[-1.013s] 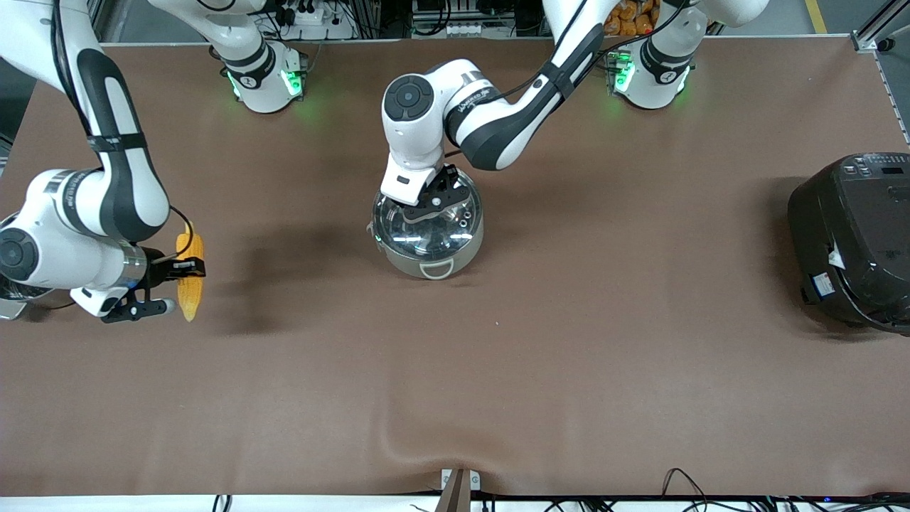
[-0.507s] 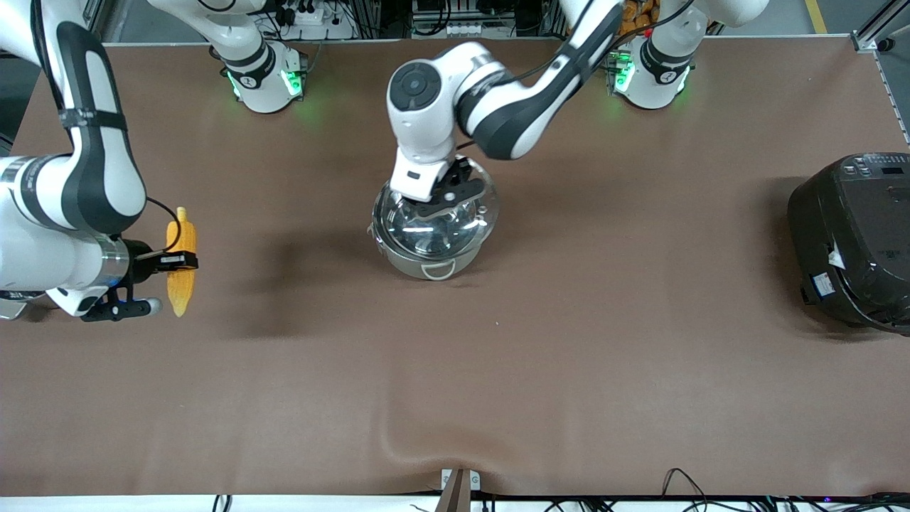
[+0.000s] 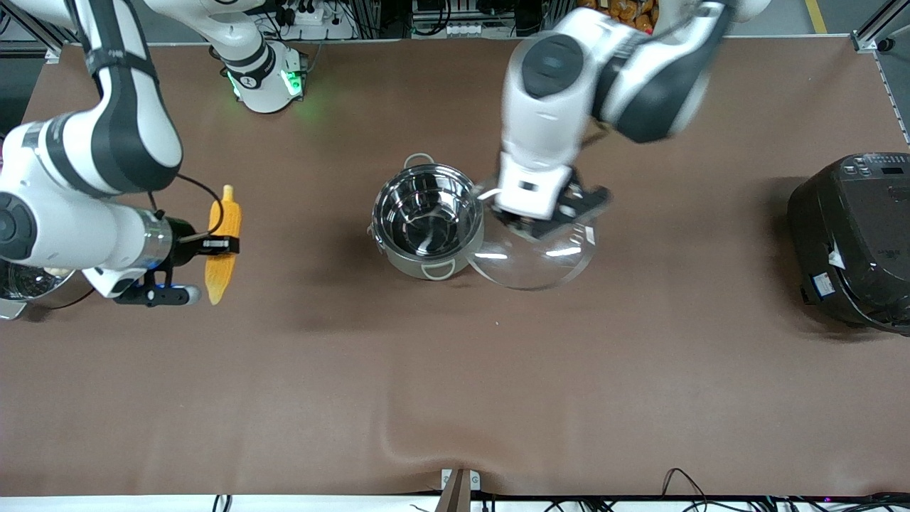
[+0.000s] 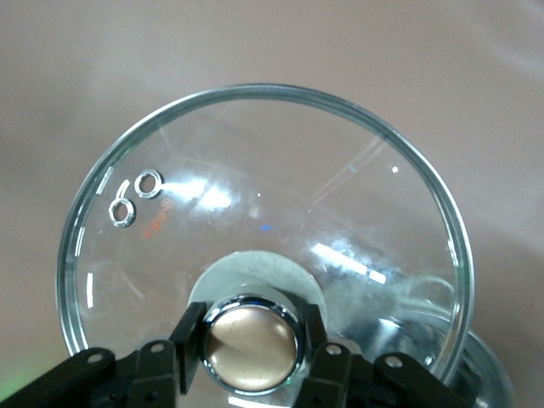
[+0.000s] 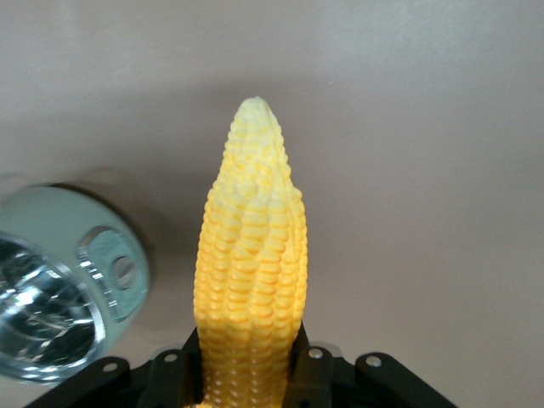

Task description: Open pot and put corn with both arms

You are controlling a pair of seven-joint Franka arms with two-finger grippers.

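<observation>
The pot (image 3: pixel 426 222) stands open in the middle of the table, shiny and empty inside. My left gripper (image 3: pixel 544 217) is shut on the copper-coloured knob (image 4: pixel 251 344) of the clear glass lid (image 3: pixel 533 259) and holds the lid in the air over the table, just beside the pot toward the left arm's end. The left wrist view shows the lid (image 4: pixel 263 195), with the pot's rim (image 4: pixel 489 378) seen past its edge. My right gripper (image 3: pixel 213 245) is shut on the yellow corn (image 3: pixel 222 245) and holds it above the table toward the right arm's end. In the right wrist view the corn (image 5: pixel 251 255) stands up between the fingers.
A large black rice cooker (image 3: pixel 853 242) sits at the left arm's end of the table. A steel steamer pot (image 3: pixel 21 284) sits at the right arm's end, partly under the right arm.
My left gripper has lifted the lid off the pot and carried it toward the left arm's end. My right gripper has moved with the corn a little toward the pot.
</observation>
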